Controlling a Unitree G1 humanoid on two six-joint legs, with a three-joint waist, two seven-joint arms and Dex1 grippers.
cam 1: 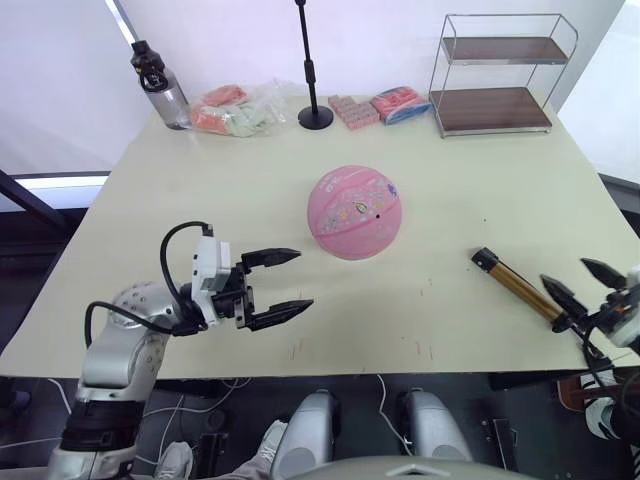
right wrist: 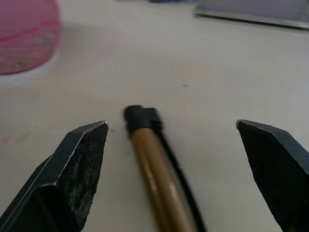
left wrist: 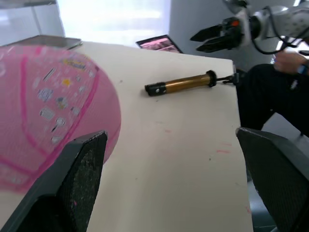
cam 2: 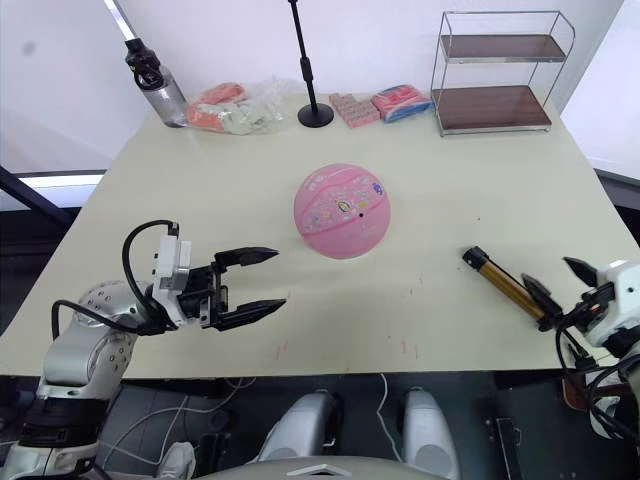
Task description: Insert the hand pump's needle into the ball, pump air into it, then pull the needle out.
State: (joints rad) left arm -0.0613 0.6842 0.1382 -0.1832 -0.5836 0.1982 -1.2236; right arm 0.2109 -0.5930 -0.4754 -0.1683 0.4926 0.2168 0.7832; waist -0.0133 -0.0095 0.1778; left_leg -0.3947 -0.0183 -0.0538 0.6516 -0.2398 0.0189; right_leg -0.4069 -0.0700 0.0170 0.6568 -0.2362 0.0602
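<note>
One pink rubber basketball sits mid-tabletop; behind it stand a black stand, a wire two-tier shelf, a water bottle and packets. One slim gold-bronze hand pump lies near the right edge, its long axis diagonal, black cap toward the ball. The right end effector hovers above its near end with fingers apart; the left end effector hovers with fingers spread, apart from the ball.

A two-tier wire rack with wooden shelves stands at the table's far right corner, and a grey water bottle at the far left corner. Along the far edge between them lie bagged packets, a black stand and pink snack packs.
</note>
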